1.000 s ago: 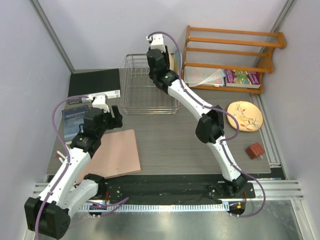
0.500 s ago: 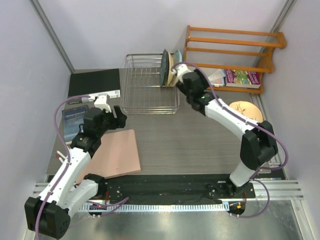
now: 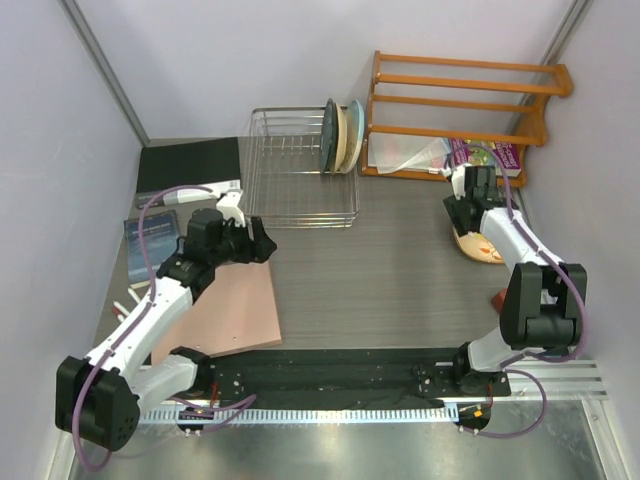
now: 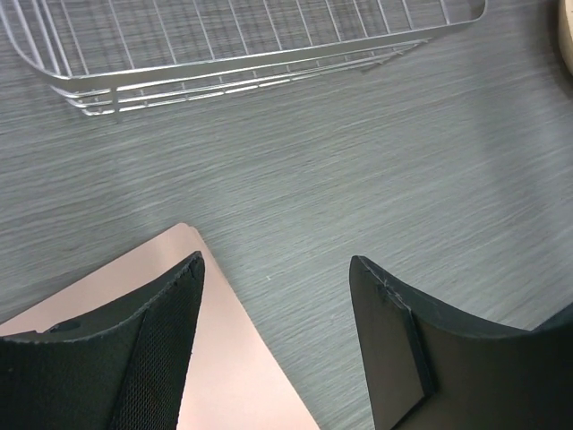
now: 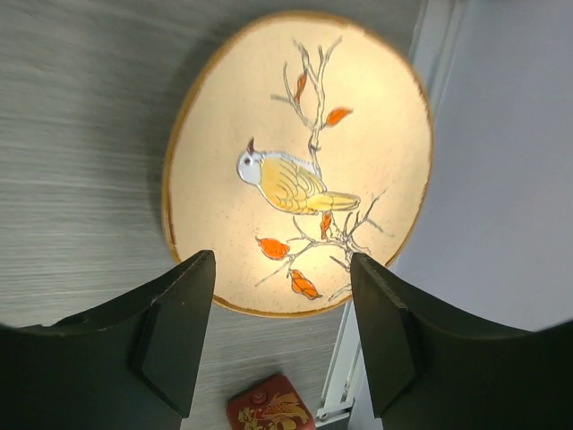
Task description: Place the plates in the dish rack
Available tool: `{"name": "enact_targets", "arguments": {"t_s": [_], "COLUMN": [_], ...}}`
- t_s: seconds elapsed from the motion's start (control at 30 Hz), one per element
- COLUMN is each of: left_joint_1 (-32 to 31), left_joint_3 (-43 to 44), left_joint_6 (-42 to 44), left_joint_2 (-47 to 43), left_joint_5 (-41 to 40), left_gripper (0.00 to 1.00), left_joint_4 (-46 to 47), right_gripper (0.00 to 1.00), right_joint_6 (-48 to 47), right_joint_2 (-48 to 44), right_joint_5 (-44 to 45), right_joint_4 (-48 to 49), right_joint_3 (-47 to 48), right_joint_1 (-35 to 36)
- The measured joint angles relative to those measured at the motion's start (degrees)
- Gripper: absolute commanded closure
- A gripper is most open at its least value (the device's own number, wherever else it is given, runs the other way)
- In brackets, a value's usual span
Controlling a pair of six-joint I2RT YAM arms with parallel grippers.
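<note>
The wire dish rack (image 3: 290, 172) stands at the back middle. Three plates stand on edge at its right end: a dark teal one (image 3: 327, 137), a cream one (image 3: 341, 137) and a light blue one (image 3: 355, 132). A yellow-orange bird plate (image 3: 480, 247) lies flat at the right table edge, and fills the right wrist view (image 5: 295, 161). My right gripper (image 3: 470, 205) (image 5: 279, 264) hovers open and empty over its near rim. My left gripper (image 3: 262, 243) (image 4: 276, 262) is open and empty above the table, just in front of the rack (image 4: 251, 54).
An orange wooden shelf (image 3: 460, 100) with books (image 3: 485, 155) stands at the back right. A small red object (image 3: 512, 300) (image 5: 269, 408) lies near the bird plate. A pink board (image 3: 235, 310) (image 4: 224, 358), a blue book (image 3: 150, 235) and a black mat (image 3: 188, 165) are on the left.
My right arm left the rack, where the plates now stand free, and swung right to above the bird plate. My left gripper moved right toward the rack's front.
</note>
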Motion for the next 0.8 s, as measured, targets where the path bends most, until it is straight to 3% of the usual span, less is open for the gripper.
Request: {"name": "enact_targets", "arguments": {"t_s": [0.2,0.33,0.47,0.6,0.8], "left_joint_1": [-2.1,-2.9,-2.9,-2.9,-2.9], "left_joint_3": [0.7,0.7,0.8,0.9,1.2], "left_joint_6": [-0.6,-0.9,-0.1,0.1,0.2], "left_joint_2": [1.9,3.6,4.1,4.5,4.8], "left_joint_5": [1.6,1.9,1.7,1.4,1.2], "left_gripper": [0.33,0.33,0.33,0.33,0.32], "left_joint_4": [0.0,0.0,0.0,0.0,0.0], "right_gripper": [0.23,0.25,0.29,0.39,0.46], "right_joint_6": [-0.5,0.3,1.3,1.0,0.8], "right_joint_2": [5.9,8.2,6.9,1.7,-0.1], "right_joint_5": [-4.6,-7.7,-9.3,-9.2,-4.3], "right_joint_4": [-0.2,-0.4,1.0,4.3,8.5], "right_joint_3": [-0.7,-0.7,-1.0,-5.3,-10.2], "right_joint_1": [-8.2,-10.2,-7.5,-0.8,6.8]}}
